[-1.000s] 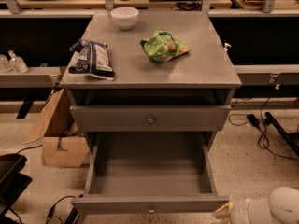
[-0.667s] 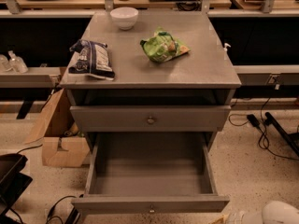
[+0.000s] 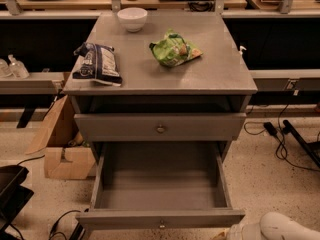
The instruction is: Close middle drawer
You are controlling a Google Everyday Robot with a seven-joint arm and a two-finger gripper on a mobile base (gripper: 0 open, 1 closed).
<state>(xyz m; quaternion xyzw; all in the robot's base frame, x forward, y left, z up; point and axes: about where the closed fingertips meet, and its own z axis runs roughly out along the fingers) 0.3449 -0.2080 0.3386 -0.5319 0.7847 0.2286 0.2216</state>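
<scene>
Staying pulled out, middle drawer (image 3: pixel 160 218); end effector (image 3: pixel 250 230) low right, grip unclear.

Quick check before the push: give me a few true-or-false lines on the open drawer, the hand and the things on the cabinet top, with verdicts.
1. The middle drawer is pulled far out and its box looks empty. True.
2. The hand rests on the middle drawer's knob. False: it sits at the picture's bottom right edge, by the drawer's right front corner, off the knob.
3. A white bowl stands at the back of the cabinet top. True.
4. The green bag lies inside the open drawer. False: it lies on the cabinet top, right of centre.
</scene>
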